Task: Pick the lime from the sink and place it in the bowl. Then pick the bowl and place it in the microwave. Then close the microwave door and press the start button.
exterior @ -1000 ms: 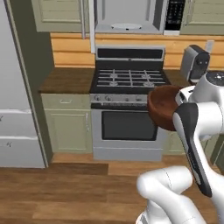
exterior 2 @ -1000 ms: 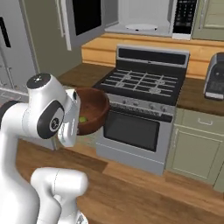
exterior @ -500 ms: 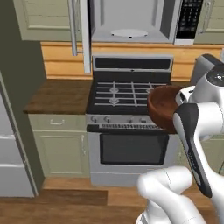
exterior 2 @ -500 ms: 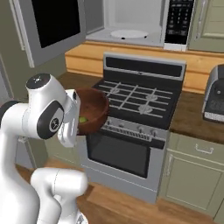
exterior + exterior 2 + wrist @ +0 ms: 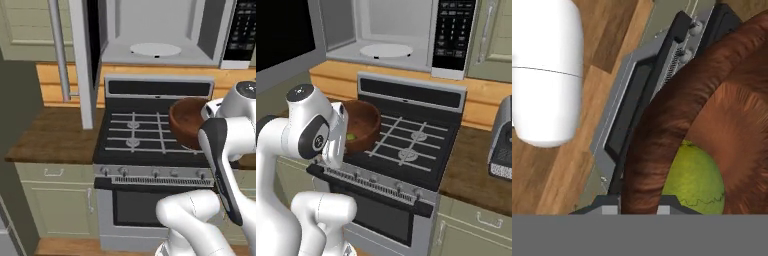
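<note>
My claw is pinching the rim of the bowl, one finger on the outside wall, the other inside; only the finger bases show in the hand view, so the contact itself is a fair guess. The lime sits in the bowl right beside my inner finger, against the wall.

Bowl is upright, mouth up, no long axis to speak of; I hold it off the surface, over the front of the range. In the right base view the bowl hangs just ahead of my wrist, lime a small green spot low inside.

Below the claw: burner grates, then the knob row and oven door, wood floor under that.

Above and beyond the claw: microwave, cavity exposed, white turntable plate on its floor. Microwave door swung out to the left of the claw, edge-on in the left base view, long axis vertical, handle bar further left. Control panel to the right of the cavity.

Right of the claw, well apart: a grey appliance on the wooden counter.
</note>
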You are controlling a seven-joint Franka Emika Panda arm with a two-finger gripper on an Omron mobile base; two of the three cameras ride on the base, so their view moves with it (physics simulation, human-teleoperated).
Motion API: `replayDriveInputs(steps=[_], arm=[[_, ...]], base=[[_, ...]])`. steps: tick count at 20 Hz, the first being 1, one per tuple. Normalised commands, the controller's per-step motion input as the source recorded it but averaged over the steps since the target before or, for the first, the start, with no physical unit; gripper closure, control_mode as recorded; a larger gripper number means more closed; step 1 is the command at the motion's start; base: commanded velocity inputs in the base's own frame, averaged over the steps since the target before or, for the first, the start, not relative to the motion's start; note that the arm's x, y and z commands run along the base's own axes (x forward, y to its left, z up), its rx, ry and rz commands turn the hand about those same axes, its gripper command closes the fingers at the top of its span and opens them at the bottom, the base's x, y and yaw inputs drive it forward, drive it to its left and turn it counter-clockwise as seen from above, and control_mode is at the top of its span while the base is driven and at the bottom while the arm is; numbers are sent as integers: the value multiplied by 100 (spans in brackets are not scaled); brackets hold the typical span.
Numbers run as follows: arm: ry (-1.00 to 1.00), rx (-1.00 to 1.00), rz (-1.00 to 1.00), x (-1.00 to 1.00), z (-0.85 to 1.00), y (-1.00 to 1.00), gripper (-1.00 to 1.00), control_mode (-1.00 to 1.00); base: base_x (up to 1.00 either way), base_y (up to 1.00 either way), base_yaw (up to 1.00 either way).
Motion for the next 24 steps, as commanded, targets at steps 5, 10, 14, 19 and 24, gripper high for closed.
replayDriveInputs(steps=[5, 10, 14, 19, 24], arm=[[0, 0, 0, 0, 0, 0, 100, 100], [0, 0, 0, 0, 0, 0, 100, 100], [0, 0, 0, 0, 0, 0, 100, 100], [0, 0, 0, 0, 0, 0, 100, 100], [-3, 0, 0, -5, 25, -2, 100, -100]], base=[[61, 0, 34], [3, 0, 39], [0, -3, 43], [0, -12, 29], [0, -1, 1]])
